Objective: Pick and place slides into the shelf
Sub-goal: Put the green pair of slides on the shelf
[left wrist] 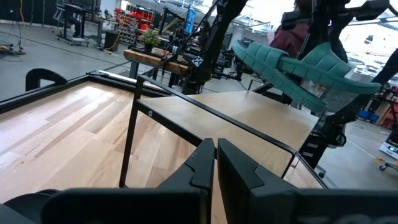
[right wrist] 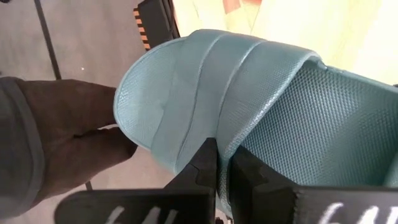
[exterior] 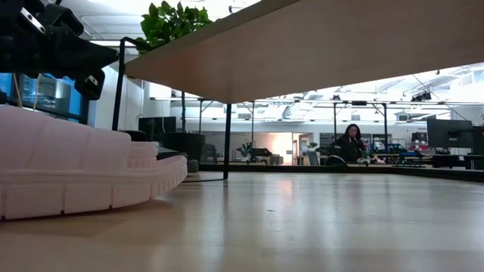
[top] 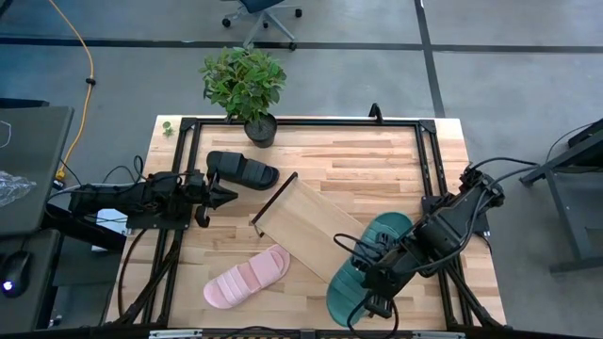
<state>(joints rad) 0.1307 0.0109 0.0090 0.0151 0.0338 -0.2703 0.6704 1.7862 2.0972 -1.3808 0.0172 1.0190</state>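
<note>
Teal slide [top: 363,266] in right pincer [top: 369,282], long axis diagonal across table.

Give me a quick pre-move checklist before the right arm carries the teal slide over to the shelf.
1. Grip on the teal slide: ok. The right hand is shut on its strap, and the left wrist view shows it lifted off the table.
2. Shelf top free: ok. No slide lies on the plank.
3. Shelf position: ok. It stands diagonally across the table.
4. Left hand out of the way: ok. It is shut and empty, near the black slide, apart from the shelf.
5. Pink slide clear of the path: ok. It lies beside the shelf's near edge.
6. Firmness of the hold: cannot tell.
</note>
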